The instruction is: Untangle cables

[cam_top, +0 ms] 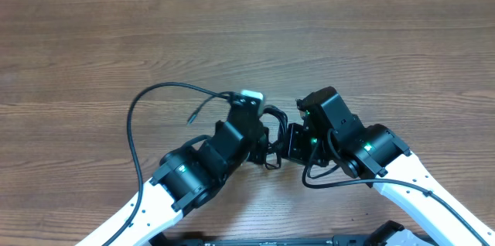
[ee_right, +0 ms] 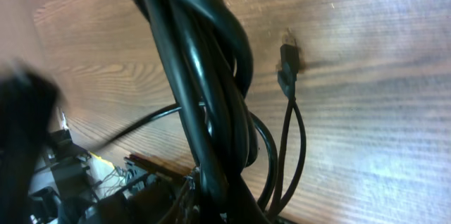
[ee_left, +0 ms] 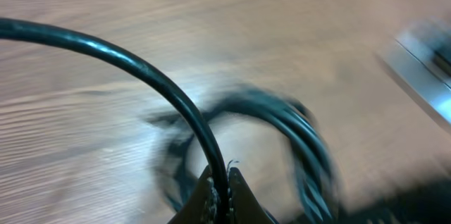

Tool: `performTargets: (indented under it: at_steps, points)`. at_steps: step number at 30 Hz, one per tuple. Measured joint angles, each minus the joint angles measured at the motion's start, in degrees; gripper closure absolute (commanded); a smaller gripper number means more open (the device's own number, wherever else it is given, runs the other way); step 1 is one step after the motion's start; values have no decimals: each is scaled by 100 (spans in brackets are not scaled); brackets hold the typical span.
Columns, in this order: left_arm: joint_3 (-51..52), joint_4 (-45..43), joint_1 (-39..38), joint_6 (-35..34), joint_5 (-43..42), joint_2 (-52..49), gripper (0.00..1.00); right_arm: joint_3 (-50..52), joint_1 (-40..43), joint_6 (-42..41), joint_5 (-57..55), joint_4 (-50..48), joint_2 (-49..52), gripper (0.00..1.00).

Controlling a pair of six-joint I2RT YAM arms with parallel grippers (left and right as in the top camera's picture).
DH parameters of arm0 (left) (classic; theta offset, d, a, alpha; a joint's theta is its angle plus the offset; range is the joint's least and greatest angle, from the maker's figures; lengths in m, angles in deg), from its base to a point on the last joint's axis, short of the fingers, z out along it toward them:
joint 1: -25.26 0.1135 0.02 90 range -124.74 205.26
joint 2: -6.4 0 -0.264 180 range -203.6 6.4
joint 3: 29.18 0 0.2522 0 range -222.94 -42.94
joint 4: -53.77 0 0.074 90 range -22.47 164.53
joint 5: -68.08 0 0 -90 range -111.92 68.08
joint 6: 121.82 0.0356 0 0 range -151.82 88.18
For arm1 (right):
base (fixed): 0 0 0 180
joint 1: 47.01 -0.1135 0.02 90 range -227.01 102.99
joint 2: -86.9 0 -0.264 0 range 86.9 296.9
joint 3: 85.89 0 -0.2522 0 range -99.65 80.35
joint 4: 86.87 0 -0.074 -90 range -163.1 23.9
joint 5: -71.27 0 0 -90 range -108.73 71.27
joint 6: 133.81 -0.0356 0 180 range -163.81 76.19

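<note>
- Now the left tool (ee_left: 220,192) is pinching shut on one of the cables (ee_left: 151,75), which is arcing away to its left.
- Right tool (ee_right: 208,199) is clamping shut on the knotted cables, lying between both tools.

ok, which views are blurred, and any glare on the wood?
Overhead: sharp and evenly lit, with the cables clear. Left wrist: the strand pinched in the left gripper is fairly crisp, the loops behind it are motion-smeared, and there is pale glare on the table. Right wrist: the bundle and wood grain are sharp, with a dark blur at the left edge.
</note>
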Motion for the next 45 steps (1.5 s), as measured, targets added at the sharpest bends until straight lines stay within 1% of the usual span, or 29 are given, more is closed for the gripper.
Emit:
performTargets:
  at_steps: [2, 5, 8, 13, 17, 20, 24, 29, 33, 45]
  points:
    - [0, -229, 59, -243, 404, -46, 96, 0, 0, -15, 44, 92, 0, 96]
    - [0, -695, 98, -417, 599, -46, 96, 0, 0, -24, 92, 105, 0, 96]
    - [0, -1178, 109, -501, 549, -46, 96, 0, 0, -22, 107, 109, 0, 96]
    - [0, -1539, 109, -654, 446, -44, 96, 0, 0, -26, 114, 107, 0, 96]
    - [0, -1285, 109, -785, 358, -46, 96, 0, 0, -105, 122, 90, 0, 96]
    - [0, -1032, 109, -890, 129, -105, 96, 0, 0, -214, 225, -85, 0, 96]
    - [0, -1021, 109, -994, -234, -435, 96, 0, 0, -286, 531, -393, 0, 96]
    - [0, -1049, 109, -1119, -675, -914, 96, 2, 0, -365, 678, -389, 0, 96]
    - [0, -957, 136, -1167, -887, -1029, 96, 42, 4, -457, 693, -332, 0, 96]
    - [-44, 98, 168, -1152, -1043, -1029, 96, 63, 2, -509, 645, -317, 0, 96]
